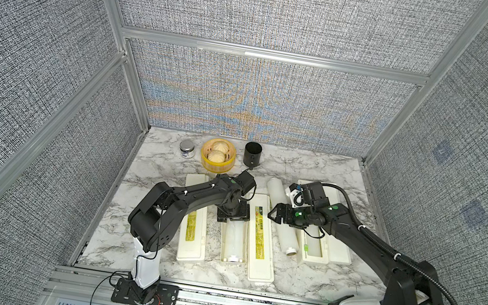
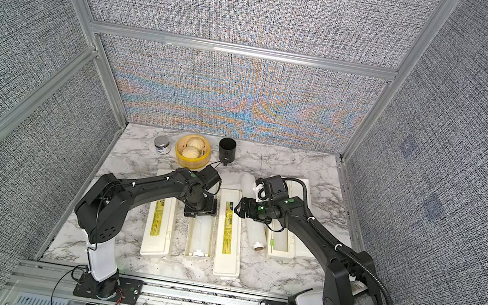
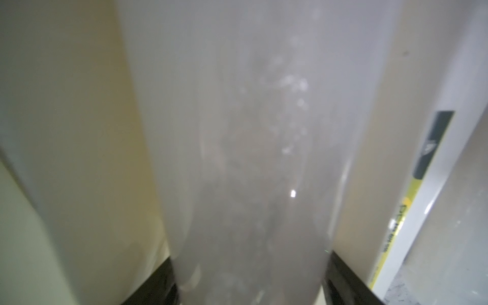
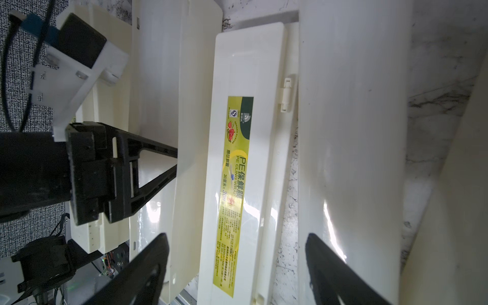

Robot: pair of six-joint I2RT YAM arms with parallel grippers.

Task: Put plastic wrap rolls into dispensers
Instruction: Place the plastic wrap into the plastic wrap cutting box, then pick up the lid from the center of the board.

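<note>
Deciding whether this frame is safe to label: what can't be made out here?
- Left gripper grip: left wrist view is blurred; its body covers the jaws in both top views, so contact with the roll is unclear.
- Closed dispenser: shut lid hides any contents in both top views.
- Rightmost tray: right arm covers much of it in both top views; no roll shows in the near end, far part unclear.

The left gripper (image 1: 233, 219) hides the far part of the roll (image 1: 234, 241), which is blurred in the left wrist view.
</note>
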